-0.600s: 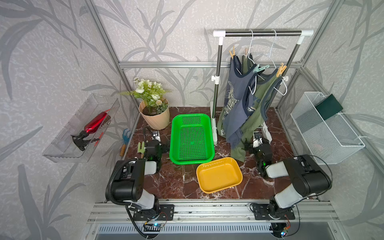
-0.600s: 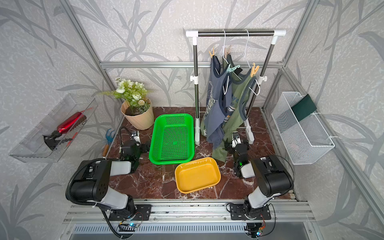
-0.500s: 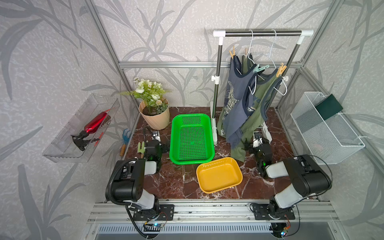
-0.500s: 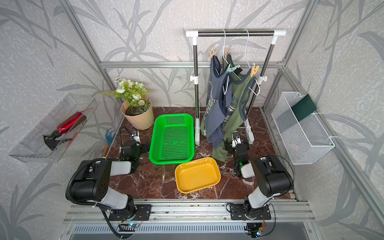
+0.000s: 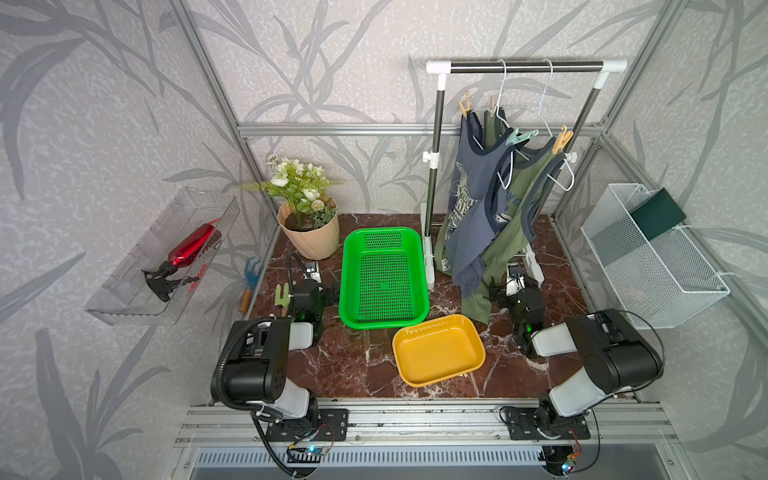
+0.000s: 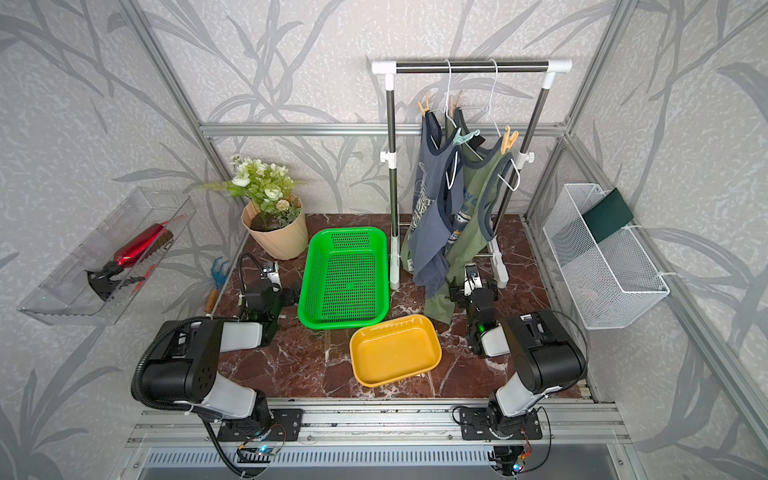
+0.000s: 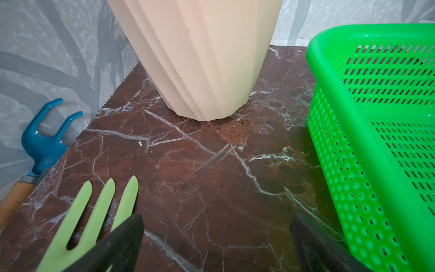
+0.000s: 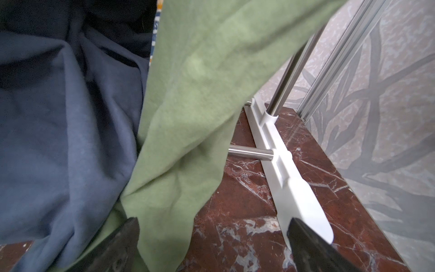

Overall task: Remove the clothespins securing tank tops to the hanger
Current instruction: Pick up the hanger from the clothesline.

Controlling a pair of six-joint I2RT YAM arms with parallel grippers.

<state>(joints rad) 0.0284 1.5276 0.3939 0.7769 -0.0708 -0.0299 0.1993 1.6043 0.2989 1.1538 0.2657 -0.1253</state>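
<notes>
My left fingers [image 7: 117, 245] are spread wide with nothing between them, low over the marbled counter [image 7: 211, 169]. The green garden fork [image 7: 98, 212] lies just beside one tip and the green slotted basket [image 7: 367, 150] beside the other. I see only the basket's perforated floor. Ahead stands the ribbed beige flower pot [image 7: 202, 58], which in both top views holds soil and white flowers [image 5: 297, 183]. A blue hand rake [image 7: 44, 141] lies at the counter's edge by the wall.

My right fingers [image 8: 306, 242] are spread just as wide and grip nothing. The hem of the olive green tank top [image 8: 200, 94] hangs in front of them, close to one tip; I cannot tell whether it touches. The slate-blue tank top [image 8: 58, 141] hangs against it, and the white foot of the garment rack [image 8: 289, 188] lies by my other tip.

High above me, on the white wire hangers [image 5: 503, 83], the pegs grip the shoulder straps: a far yellow-orange clothespin [image 5: 464, 104], a pale tan clothespin [image 5: 492, 104], a teal clothespin [image 5: 521, 136] and a near yellow-orange clothespin [image 5: 562, 139].

The yellow tray [image 5: 438, 353] between my arms shows only its own floor. The clear wall bin [image 5: 124, 303] on my left holds a red spray bottle [image 5: 193, 249] lying on its side. The white wire basket [image 5: 648, 274] on my right holds a dark green flat thing [image 5: 658, 212] propped at its far end
</notes>
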